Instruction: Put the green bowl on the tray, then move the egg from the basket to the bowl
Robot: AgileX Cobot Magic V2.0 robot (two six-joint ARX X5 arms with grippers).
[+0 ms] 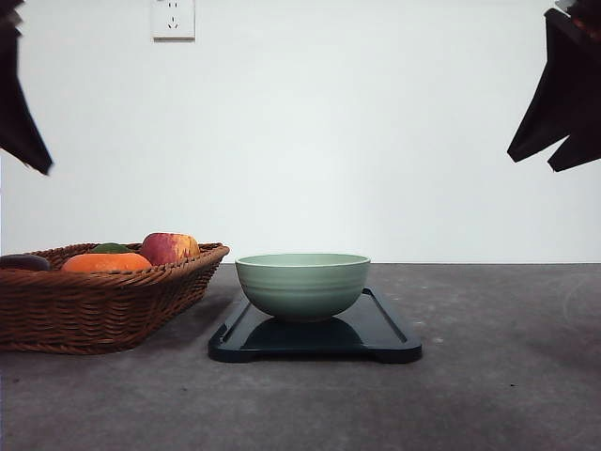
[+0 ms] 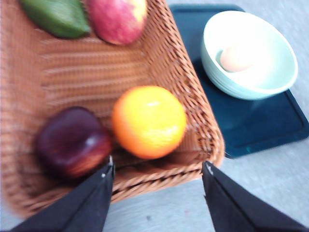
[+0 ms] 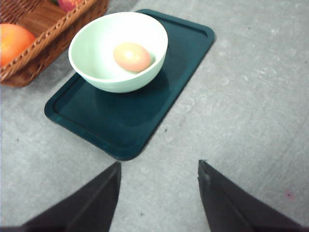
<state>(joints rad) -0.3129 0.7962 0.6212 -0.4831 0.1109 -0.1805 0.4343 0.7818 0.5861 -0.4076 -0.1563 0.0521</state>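
The pale green bowl [image 1: 302, 284] [image 2: 248, 53] [image 3: 119, 50] stands on the dark tray [image 1: 376, 336] [image 2: 256, 128] [image 3: 120, 123]. Inside it lies the reddish-brown egg [image 2: 236, 57] [image 3: 132, 56]. Left of the tray sits the brown wicker basket [image 1: 94, 305] [image 2: 193, 101] [image 3: 53, 38]. My left gripper [image 2: 158, 169] hovers open over the basket's near edge with nothing between its fingers. My right gripper [image 3: 159, 166] hangs open above the bare table, apart from the tray. Both arms show high up in the front view's corners.
The basket holds an orange fruit [image 1: 105, 262] [image 2: 149, 122] [image 3: 14, 41], a red-yellow apple [image 1: 169, 248] [image 2: 117, 19], a dark purple fruit [image 1: 23, 262] [image 2: 72, 142] and a green item [image 2: 57, 17]. Grey table [image 1: 488, 376] spreads right of the tray. A wall socket [image 1: 173, 19] is behind.
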